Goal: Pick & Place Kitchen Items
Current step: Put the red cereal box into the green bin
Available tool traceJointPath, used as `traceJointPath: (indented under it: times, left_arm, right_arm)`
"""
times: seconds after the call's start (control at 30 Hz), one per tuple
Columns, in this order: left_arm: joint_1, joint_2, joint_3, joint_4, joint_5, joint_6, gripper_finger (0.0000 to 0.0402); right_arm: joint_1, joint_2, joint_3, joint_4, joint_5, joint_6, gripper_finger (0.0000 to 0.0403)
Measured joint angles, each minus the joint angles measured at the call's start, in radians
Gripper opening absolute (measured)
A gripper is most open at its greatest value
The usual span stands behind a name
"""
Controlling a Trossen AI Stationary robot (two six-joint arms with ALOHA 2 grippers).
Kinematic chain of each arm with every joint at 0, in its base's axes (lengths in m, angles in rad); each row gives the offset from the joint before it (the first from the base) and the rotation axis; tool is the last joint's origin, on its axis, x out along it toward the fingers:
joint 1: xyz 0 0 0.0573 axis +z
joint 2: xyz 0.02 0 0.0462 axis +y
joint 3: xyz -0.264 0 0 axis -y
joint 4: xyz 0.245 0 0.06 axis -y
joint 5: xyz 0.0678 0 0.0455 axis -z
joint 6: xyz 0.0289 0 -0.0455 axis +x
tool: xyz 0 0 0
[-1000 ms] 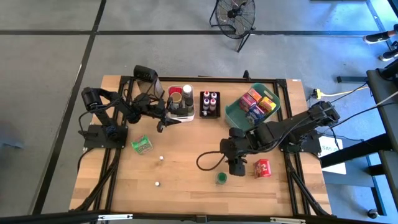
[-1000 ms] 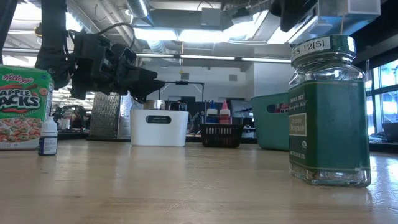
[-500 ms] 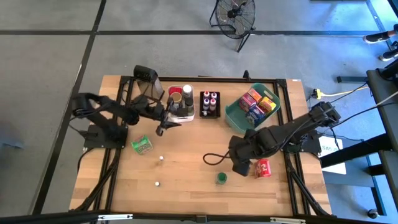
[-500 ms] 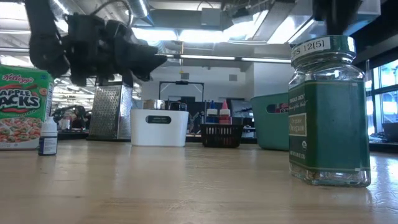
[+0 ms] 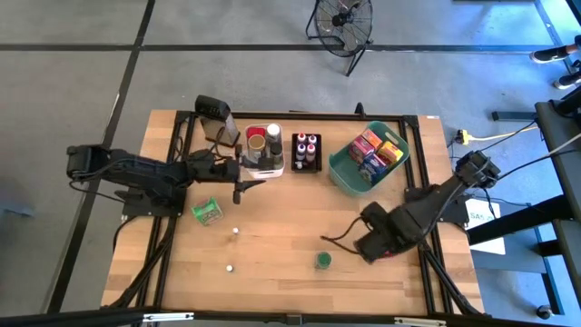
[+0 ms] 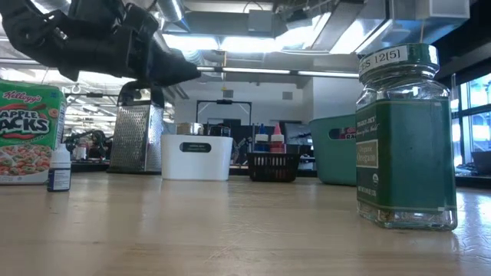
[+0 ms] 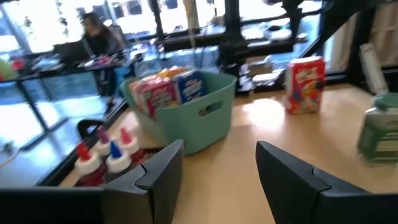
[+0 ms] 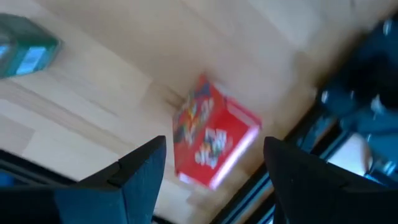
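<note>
Near the table's right edge a red box [image 8: 214,140] stands upright on the wood. My right gripper [image 8: 214,155] hangs open above it, pointing down, one finger to each side and clear of it; in the high view the gripper [image 5: 370,245] hides the box. A green spice jar [image 5: 322,260] stands just left of it. My left gripper [image 5: 243,184] is open and level, raised in front of the white bin [image 5: 266,150], with nothing between its fingers [image 7: 219,148]. A green cereal box [image 5: 208,212] and two tiny white bottles [image 5: 234,231] stand on the left half.
Along the far side stand a metal grater [image 5: 216,116], a black tray [image 5: 307,152] of small bottles and a teal basket [image 5: 368,156] holding several boxes. The metal frame rail [image 5: 425,245] runs close to the red box. Bare wood lies across the table's middle and near side.
My right gripper has gone toward the table's right edge, from beside the green jar to above the red box, and its wrist has rolled. My left gripper has risen and tipped up to level in front of the white bin, while that arm's elbow has swung out left.
</note>
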Motion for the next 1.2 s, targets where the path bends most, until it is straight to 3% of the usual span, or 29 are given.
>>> traceJointPath:
  times: [0.3,0.57,0.9,1.1,1.2]
  left_arm:
    - [-0.035,0.001,0.0,-0.034,-0.034,-0.018,0.0196]
    - [-0.077,0.001,0.0,-0.045,-0.033,-0.019,0.0196]
    - [-0.077,0.001,0.0,-0.033,-0.045,-0.003,0.0196]
    - [-0.077,0.001,0.0,0.015,-0.071,0.012,0.0196]
    - [-0.077,0.001,0.0,0.016,-0.071,0.018,0.0196]
  right_arm:
    - [0.138,-0.008,0.0,-0.003,0.019,0.281,0.0273]
    - [0.183,-0.008,0.0,-0.003,0.059,0.333,0.0273]
    - [0.187,-0.008,0.0,0.053,0.086,0.263,0.0292]
    - [0.187,-0.007,0.0,-0.015,0.072,0.388,0.0314]
    - [0.188,-0.007,-0.004,-0.017,0.059,0.369,0.0314]
